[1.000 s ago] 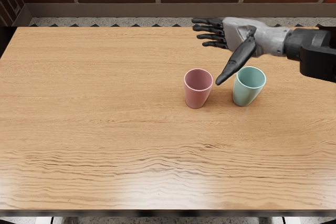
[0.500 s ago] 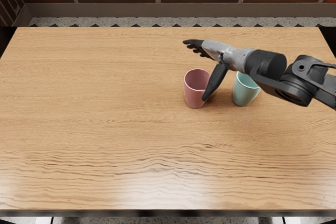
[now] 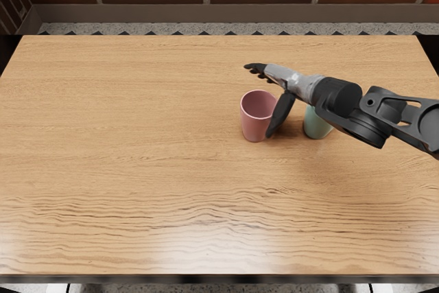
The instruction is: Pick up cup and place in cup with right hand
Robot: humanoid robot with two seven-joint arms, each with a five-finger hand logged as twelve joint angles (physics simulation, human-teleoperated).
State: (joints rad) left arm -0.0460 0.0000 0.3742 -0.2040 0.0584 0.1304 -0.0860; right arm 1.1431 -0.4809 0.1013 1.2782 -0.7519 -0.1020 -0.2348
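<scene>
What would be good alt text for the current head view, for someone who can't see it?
A robot's right hand, open and empty, reaches in beside an upright pink cup. Its wrist partly hides a teal cup to the right; both cups stand on a wooden table.

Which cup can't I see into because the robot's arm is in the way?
The teal cup, on the right: the right arm covers its opening, while the opening of the pink cup shows.
</scene>
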